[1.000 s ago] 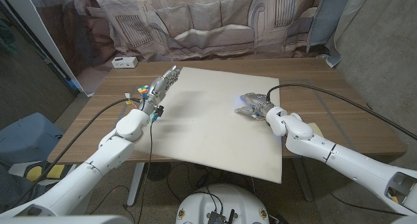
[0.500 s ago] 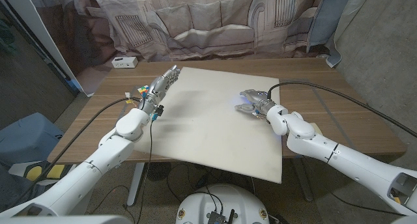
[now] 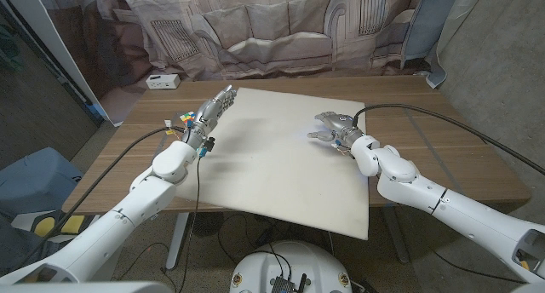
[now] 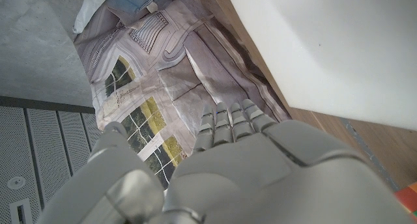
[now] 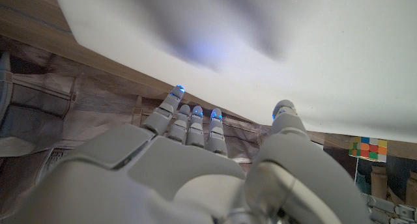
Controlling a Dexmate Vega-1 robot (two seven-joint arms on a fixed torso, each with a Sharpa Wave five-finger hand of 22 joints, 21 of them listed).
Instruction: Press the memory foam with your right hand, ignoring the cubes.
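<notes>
- A small colourful puzzle cube [image 3: 186, 117] with little square stickers is seen on the brown wooden table [image 3: 443, 140], just beside the left edge of the foam. It is meant to be left alone.
- The grey left hand [image 3: 210, 114] is held at the left edge of the foam, near the cube. Its fingers are stretched out straight and nothing is held in it.
- The big flat cream-white memory foam pad [image 3: 272, 161] is laid over the middle of the table. It looks soft and smooth, with straight edges and square corners.
- No dent can be made out in the foam, so it cannot be told if a press is already done.
- The grey right hand [image 3: 330, 129] is seen over the right half of the foam. Its fingers are apart and bent down, and nothing is held in it. Small blue lights are seen on its fingertips [image 5: 193, 111] in the right wrist view, and a blue glow is thrown on the foam below.
- The hand seems to be just above the foam, not touching it, though this is hard to be sure of. It is judged that the press is not being made now; the hand is being lifted up away from the soft pad.
</notes>
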